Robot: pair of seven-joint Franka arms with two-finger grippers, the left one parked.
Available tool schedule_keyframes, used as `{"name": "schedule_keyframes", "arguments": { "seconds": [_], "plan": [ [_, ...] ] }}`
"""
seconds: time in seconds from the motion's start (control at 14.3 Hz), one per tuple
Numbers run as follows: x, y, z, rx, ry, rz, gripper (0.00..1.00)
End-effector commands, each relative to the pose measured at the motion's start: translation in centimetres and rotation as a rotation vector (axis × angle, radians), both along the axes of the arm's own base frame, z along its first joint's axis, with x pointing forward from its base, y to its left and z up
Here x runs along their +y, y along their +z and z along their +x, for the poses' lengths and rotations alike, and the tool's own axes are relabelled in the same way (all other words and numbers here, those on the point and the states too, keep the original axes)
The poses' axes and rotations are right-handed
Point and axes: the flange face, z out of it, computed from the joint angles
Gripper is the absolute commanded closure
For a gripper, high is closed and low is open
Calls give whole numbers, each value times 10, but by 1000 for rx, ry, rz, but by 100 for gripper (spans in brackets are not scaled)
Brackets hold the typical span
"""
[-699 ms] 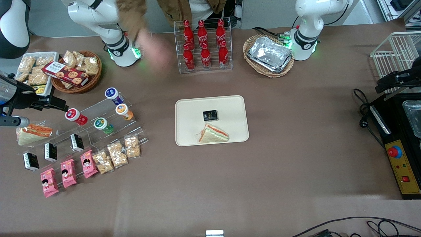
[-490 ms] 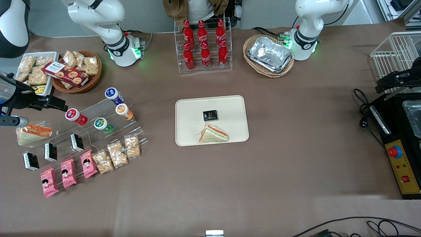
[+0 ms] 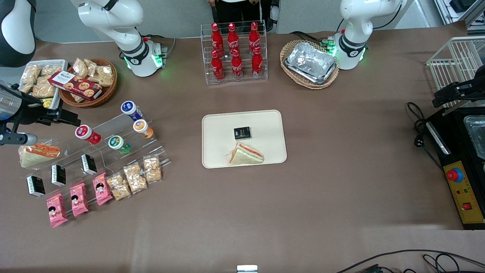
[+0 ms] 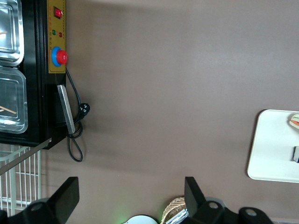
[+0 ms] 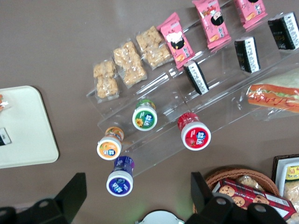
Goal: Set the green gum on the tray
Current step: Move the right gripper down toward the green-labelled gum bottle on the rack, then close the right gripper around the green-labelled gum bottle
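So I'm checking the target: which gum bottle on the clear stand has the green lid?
The green gum, between the red-lidded bottle and the orange-lidded bottle. The gripper, open, hovers above the stand.

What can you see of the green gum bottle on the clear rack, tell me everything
The green gum is a small round bottle with a see-through green body and a white-rimmed lid bearing a green label. It stands upright on the clear stepped rack, lid up, between the red-lidded bottle and the orange-lidded bottle. Nothing grips it; the gripper hangs open, apart from it, toward the working arm's end.
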Motion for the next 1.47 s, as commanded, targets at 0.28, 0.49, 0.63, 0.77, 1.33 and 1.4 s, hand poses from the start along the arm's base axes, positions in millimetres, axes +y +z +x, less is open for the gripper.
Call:
{"name": "schedule_keyframes", "arguments": {
  "seconds": [0.28, 0.49, 0.63, 0.77, 1.33, 1.4],
  "plan": [
    [21, -72, -67, -56, 45, -4, 0],
    [20, -120, -66, -76, 94, 2, 0],
    [12, -145, -58, -70, 143, 10, 0],
    [10, -164, -51, -62, 159, 14, 0],
    [9, -235, -40, -117, 185, 5, 0],
    [10, -242, -40, -116, 187, 4, 0]
  ]
}}
